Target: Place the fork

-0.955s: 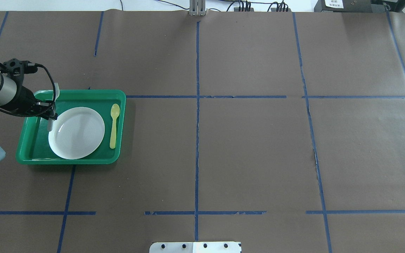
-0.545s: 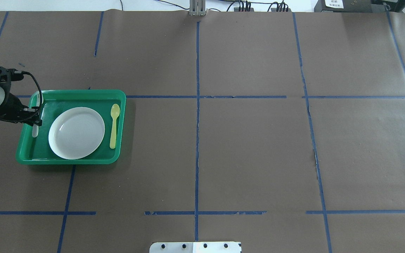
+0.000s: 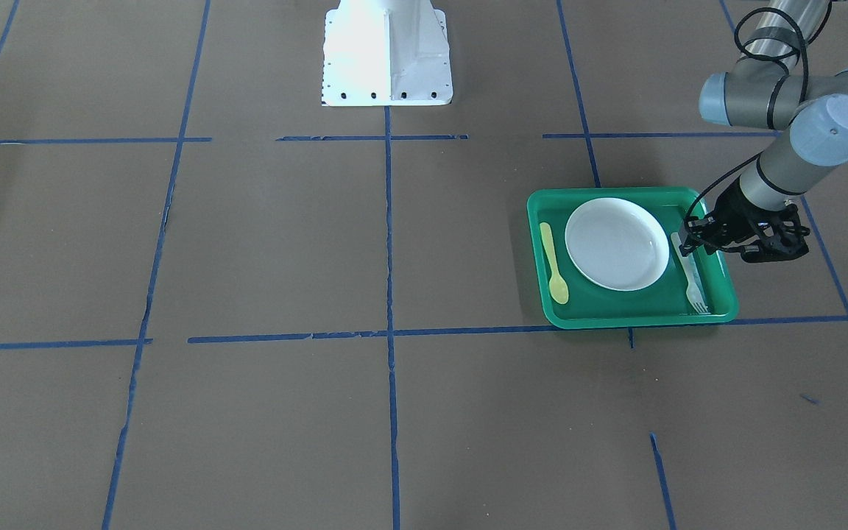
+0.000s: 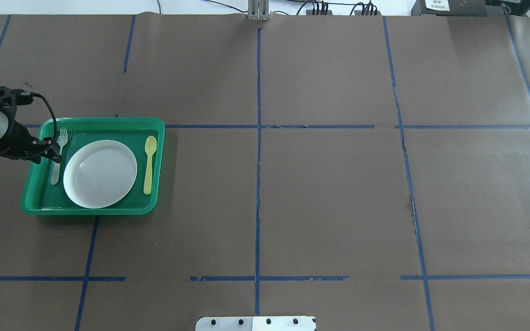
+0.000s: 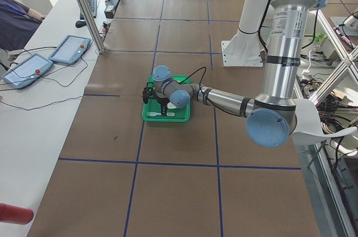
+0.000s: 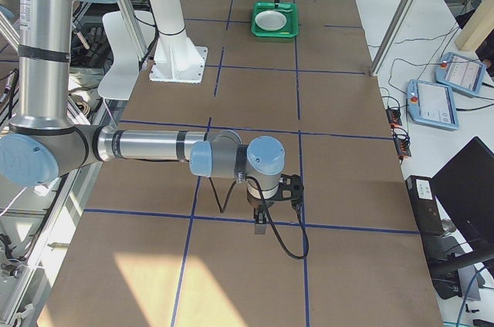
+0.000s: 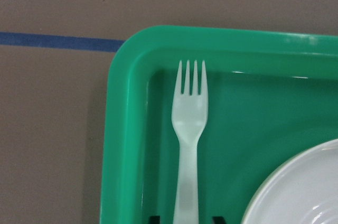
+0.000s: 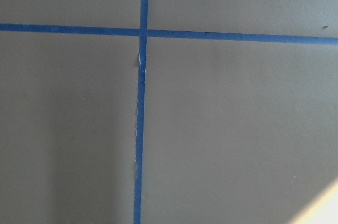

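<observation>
The pale translucent fork (image 4: pixel 61 139) lies flat in the green tray (image 4: pixel 92 212), left of the white plate (image 4: pixel 100 174), with its tines toward the far rim. In the left wrist view the fork (image 7: pixel 189 145) runs straight up the tray floor (image 7: pixel 121 129). My left gripper (image 4: pixel 55 154) hangs low over the fork's handle. Its two fingertips (image 7: pixel 153 217) stand on either side of the handle with green showing between, so it is open. From the front the fork (image 3: pixel 693 287) lies beside the plate (image 3: pixel 615 243). My right gripper (image 6: pixel 262 223) hovers over bare table far away; I cannot tell its state.
A yellow plastic spoon (image 4: pixel 148 163) lies in the tray to the right of the plate, and it also shows in the front view (image 3: pixel 553 265). Brown paper with blue tape lines (image 4: pixel 258 184) covers the table. The robot's white base (image 3: pixel 386 51) stands at the table's edge.
My left gripper carried the fork from over the plate's left edge out to the tray's left rim, then back a little right. The fork now lies in the tray and the fingers stand apart from it.
</observation>
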